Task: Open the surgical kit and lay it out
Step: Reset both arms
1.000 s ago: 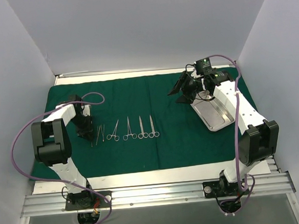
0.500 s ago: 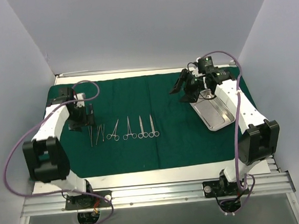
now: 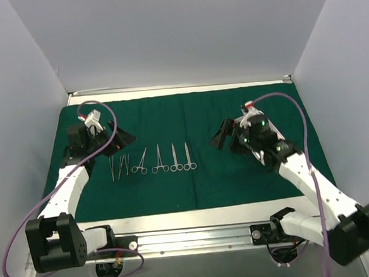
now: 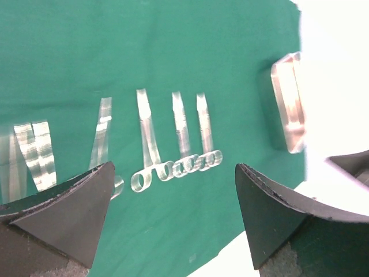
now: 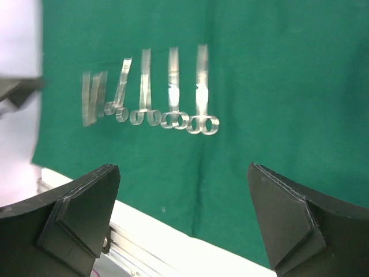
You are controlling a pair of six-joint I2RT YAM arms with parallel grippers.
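The dark green drape point(image 3: 183, 119) lies spread flat over the table. Several silver instruments point(image 3: 153, 161) lie on it in a row left of centre, tips pointing away from me, and they also show in the wrist views point(image 4: 173, 133) point(image 5: 150, 95). My left gripper point(image 3: 120, 140) point(image 4: 174, 168) hangs open and empty above the drape, just behind the row's left end. My right gripper point(image 3: 225, 134) point(image 5: 183, 168) is also open and empty, above the drape right of the row. The steel tray point(image 4: 288, 109) shows in the left wrist view; from above the right arm hides part of it.
White table strips point(image 3: 177, 220) border the drape at its near and far edges. An aluminium rail point(image 3: 191, 239) carries both arm bases. White walls point(image 3: 16, 93) enclose the left, back and right sides. Purple cables point(image 3: 19, 213) loop off both arms.
Both grippers opened wide. The left one lifted away from the row's left end. The right arm swung back from the tray toward the middle of the drape.
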